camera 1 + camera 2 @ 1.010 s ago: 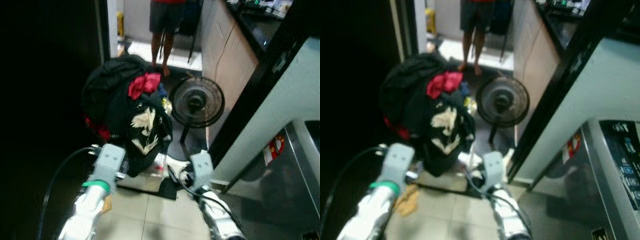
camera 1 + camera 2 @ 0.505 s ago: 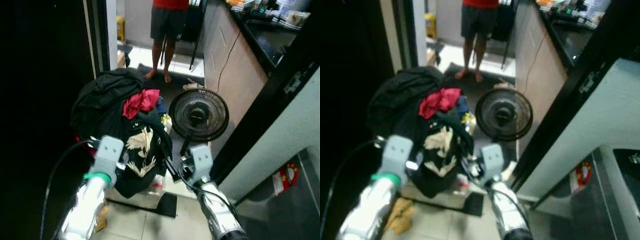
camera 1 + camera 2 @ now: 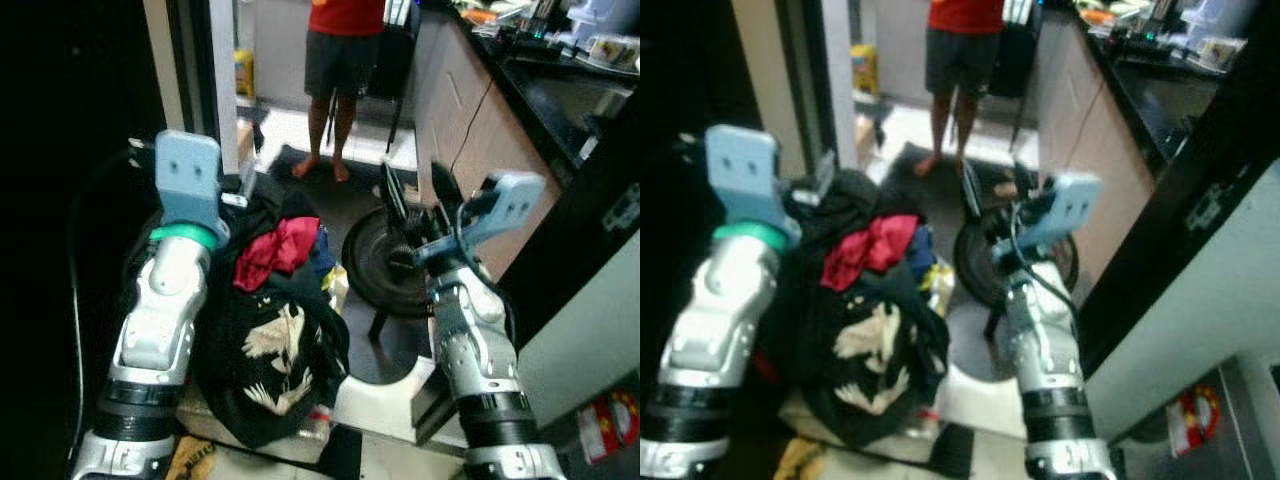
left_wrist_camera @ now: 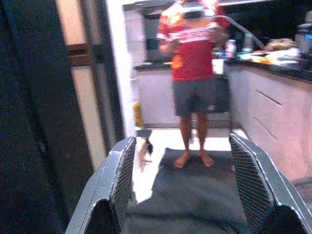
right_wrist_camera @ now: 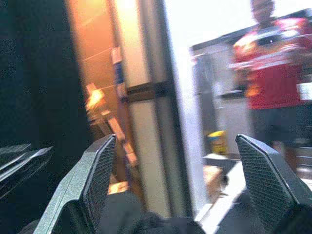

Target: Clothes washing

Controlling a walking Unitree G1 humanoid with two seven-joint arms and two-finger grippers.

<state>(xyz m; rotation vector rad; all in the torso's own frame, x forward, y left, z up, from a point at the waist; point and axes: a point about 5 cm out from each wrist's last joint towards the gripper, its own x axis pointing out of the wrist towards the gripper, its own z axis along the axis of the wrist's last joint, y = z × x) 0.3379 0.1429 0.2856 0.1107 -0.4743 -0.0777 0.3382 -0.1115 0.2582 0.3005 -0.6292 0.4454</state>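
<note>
On the left, left gripper (image 4: 195, 195): it is up high above the clothes. Its two black fingers stand wide apart with nothing between them. I think it is ready to come down and grab some washing.

Under it, clothes pile (image 3: 270, 350): a big dark heap on the floor between the two arms. A red cloth (image 3: 275, 255) lies on top. A black shirt with white birds (image 3: 275, 350) hangs down the front. The heap is here because it waits to be washed.

At the right of the pile, fan (image 3: 385, 265): a black round fan stands on the floor, just beside the clothes and partly behind the right arm.

Up in front of the fan, right gripper (image 3: 418, 200): it is raised too, with fingers spread and nothing held. It looks set to help scoop the pile from the other side.

Far back, person (image 3: 345, 60): someone in a red top and dark shorts stands barefoot in the kitchen, well apart from the robot, holding something at the chest.

At the far right, kitchen counter (image 3: 540, 80): a dark top with small things on it.
</note>
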